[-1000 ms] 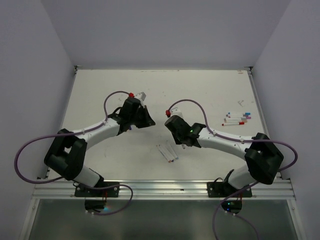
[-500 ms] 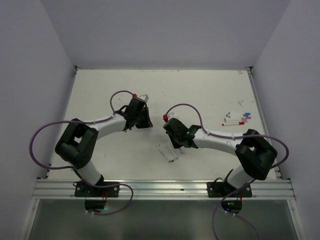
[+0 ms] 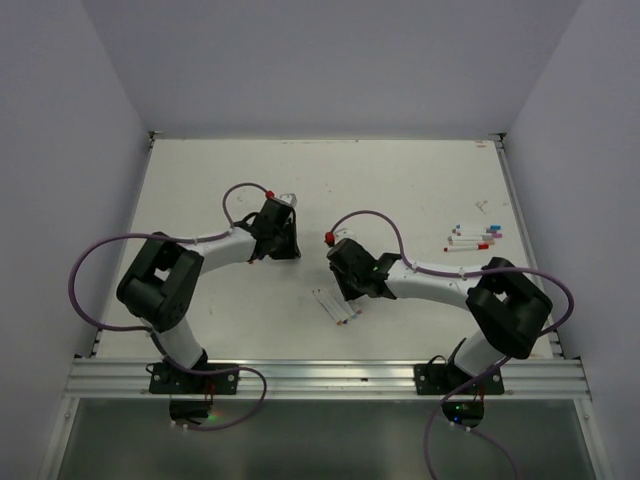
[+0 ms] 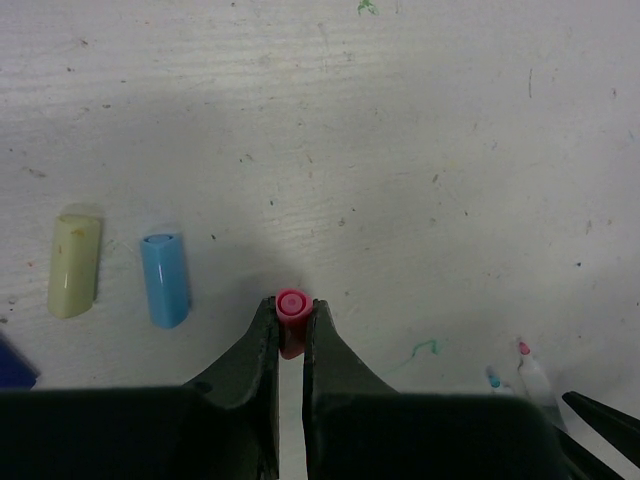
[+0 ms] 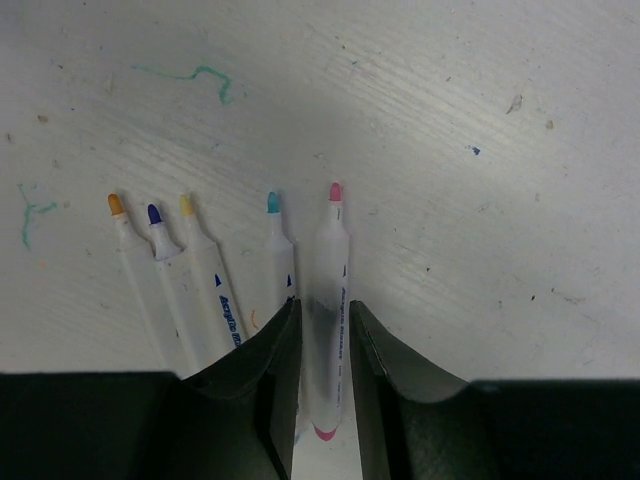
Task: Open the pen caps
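Pink cap off; cap held in left jaws, pen released.
Narrow left jaws pinch pink cap (image 4: 292,304) end-up; right jaws are open around pink-tipped pen (image 5: 328,250). At frame right, remaining pens (image 3: 470,238), probably capped, lie crosswise, nearer right arm.

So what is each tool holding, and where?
Left tool pinches the pink cap by its sides; right tool holds nothing, having just let go of the pink-tipped pen on the table.
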`<state>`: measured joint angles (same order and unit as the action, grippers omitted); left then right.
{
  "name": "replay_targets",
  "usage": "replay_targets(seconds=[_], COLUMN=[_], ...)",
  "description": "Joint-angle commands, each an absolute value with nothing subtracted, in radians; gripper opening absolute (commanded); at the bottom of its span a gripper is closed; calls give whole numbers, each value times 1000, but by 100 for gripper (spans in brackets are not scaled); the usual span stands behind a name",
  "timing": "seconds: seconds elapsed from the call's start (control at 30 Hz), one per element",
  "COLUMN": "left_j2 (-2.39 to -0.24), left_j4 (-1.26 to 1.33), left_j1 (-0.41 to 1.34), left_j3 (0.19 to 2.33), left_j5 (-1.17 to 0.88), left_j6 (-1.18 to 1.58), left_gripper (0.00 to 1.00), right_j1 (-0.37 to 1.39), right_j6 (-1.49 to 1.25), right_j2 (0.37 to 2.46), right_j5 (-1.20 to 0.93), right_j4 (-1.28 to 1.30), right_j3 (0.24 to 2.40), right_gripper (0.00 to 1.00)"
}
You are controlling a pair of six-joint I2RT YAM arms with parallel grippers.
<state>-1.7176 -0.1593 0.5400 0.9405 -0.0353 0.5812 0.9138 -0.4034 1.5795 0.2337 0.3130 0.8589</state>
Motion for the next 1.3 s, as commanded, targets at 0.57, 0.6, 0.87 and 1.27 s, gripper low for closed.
replay_targets(seconds=[0.57,0.6,0.87,1.27], left_j2=[-1773,-1767,-1695,-1399], left_j4=[-239,-242,-225,-105], left_j1=[545,545,545,545], left_j3=[1034,1034,1019,1048], left_j5=[143,149,135,-253], left_j6=[511,511,514,558], left_gripper=[30,32,41,46], right_j1=[772,750,571,146], right_j6=[-451,-449,-451,-489], right_j2=[1335,1319,1226,1293], right_j5=[281,276,317,230], right_j4=[508,514,601,546], right_j3=[968,972,980,901], right_gripper=[60,61,70,68])
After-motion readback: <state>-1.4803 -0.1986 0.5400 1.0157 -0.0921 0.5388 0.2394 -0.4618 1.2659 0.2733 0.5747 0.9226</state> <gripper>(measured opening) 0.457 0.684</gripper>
